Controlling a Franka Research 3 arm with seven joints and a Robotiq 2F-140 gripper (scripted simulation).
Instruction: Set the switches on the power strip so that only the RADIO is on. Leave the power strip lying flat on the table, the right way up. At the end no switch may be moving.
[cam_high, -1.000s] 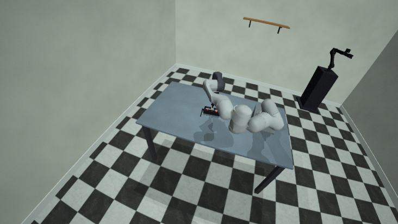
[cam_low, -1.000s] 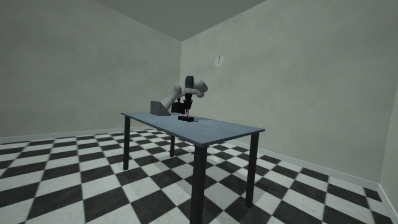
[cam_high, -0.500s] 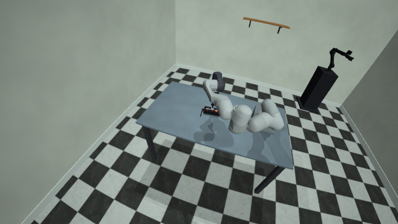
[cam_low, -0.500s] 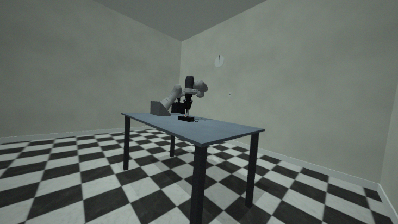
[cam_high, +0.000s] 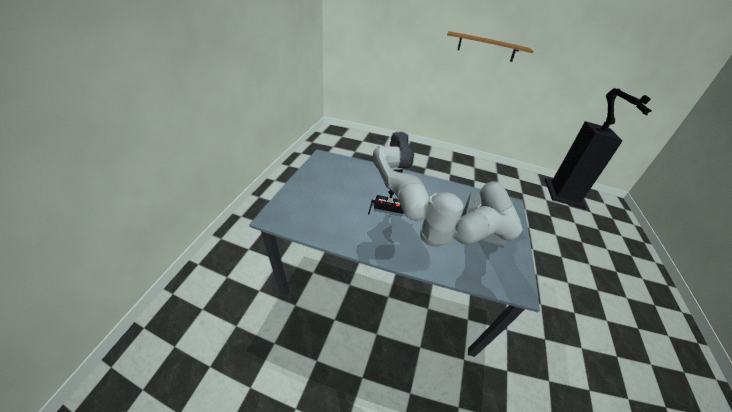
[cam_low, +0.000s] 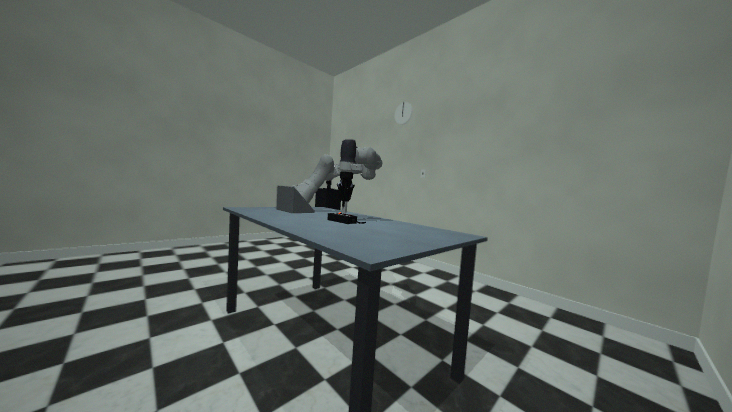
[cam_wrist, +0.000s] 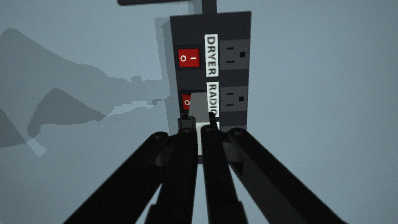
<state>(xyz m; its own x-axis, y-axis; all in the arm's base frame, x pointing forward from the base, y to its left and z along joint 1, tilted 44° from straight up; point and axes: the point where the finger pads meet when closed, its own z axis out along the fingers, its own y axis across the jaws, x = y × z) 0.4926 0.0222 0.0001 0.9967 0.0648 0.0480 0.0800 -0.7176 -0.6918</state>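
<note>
– Where's the strip?

– The power strip (cam_wrist: 210, 70) lies flat on the worktop (cam_high: 317, 204), near its middle.

– And your jaws?

– Pinched together, empty, making one blunt tip to press the RADIO switch (cam_wrist: 186, 102) beneath my gripper (cam_wrist: 199, 120).

Wall shelf (cam_high: 489, 41), black pedestal (cam_high: 583, 163), clock (cam_low: 403, 112).

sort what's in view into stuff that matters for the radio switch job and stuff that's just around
Part of the job:
power strip
RADIO switch
DRYER switch
gripper, jaws shut on nothing, at the RADIO switch

Just around:
table
wall shelf
black stand
wall clock
</note>
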